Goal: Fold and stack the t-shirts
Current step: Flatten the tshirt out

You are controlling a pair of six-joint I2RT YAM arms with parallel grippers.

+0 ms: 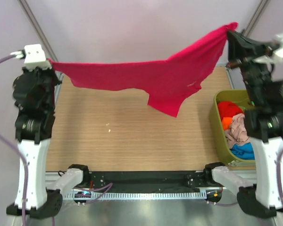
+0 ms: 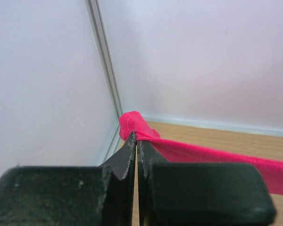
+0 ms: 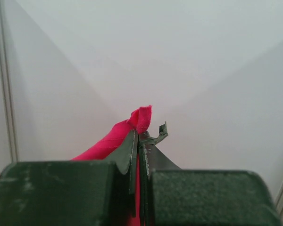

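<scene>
Clamped tight, the left gripper (image 1: 51,63) holds one end of the crimson-red t-shirt (image 1: 155,77) above the far left corner of the wooden table (image 1: 132,136). The right gripper (image 1: 228,33), equally closed on cloth, pinches the other end higher up, above the table's far right corner. Between the two the shirt is stretched in the air like a banner, its upper edge sloping up from left to right over the table's far half. Its lower edge sags, and one loose flap hangs lowest, right of the table's middle.

Seen from the left wrist, the jaws meet with only a sliver between them and a small red fold bunched at their tips, the fabric running away taut to the right. Seen from the right wrist, the jaws are likewise closed, with a knot of red cloth poking out past their tips and more of it trailing down to the left.

At the table's right edge stands an olive-green tub (image 1: 213,120), partly hidden by the right arm. Four more garments lie crumpled inside it: a red t-shirt (image 1: 228,110) at the far end, an orange one next to it, a beige-pink t-shirt (image 1: 238,132) in the middle and a bright blue t-shirt (image 1: 243,150) at the near end. A tiny pale speck (image 1: 108,125) lies on the bare wood near the table's middle. Pale enclosure walls (image 1: 132,23) rise behind the table.
</scene>
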